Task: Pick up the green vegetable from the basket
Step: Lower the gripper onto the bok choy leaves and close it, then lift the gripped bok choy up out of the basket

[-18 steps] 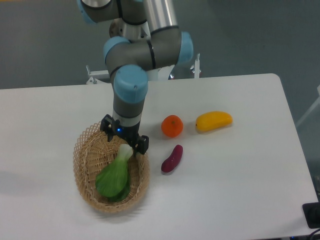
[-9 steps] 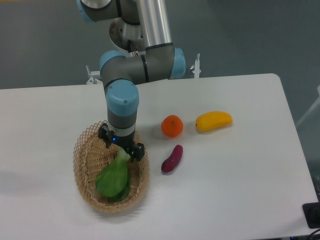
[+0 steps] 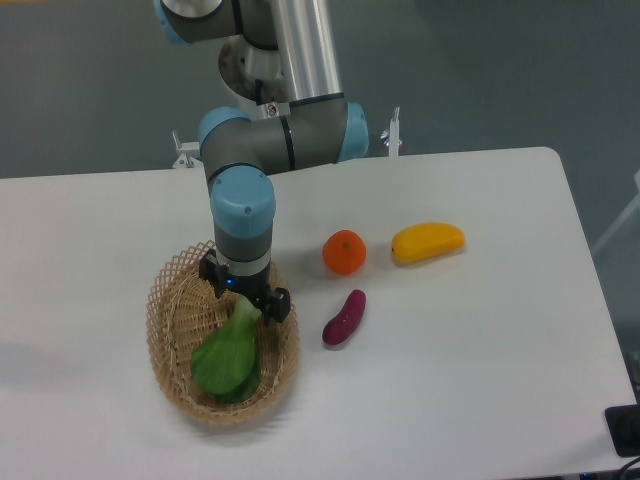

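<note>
- Your gripper (image 3: 246, 296) sat low over the basket (image 3: 170, 300), at the vegetable's (image 3: 229, 354) pale stem.
- The jaws were open and hadn't gripped it.

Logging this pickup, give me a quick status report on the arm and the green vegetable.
Pincer low in the basket, at green vegetable's stem end; jaws open, not gripping. Vegetable lying in basket, not lifted. Nothing blocking.

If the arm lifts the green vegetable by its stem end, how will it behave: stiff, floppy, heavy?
The vegetable looks like a moulded toy, so it probably stays stiff and light. Its broad leaves lie far from the pincer, which is at the narrow stem, so it may swing or tilt. The smooth surface could slip.
</note>
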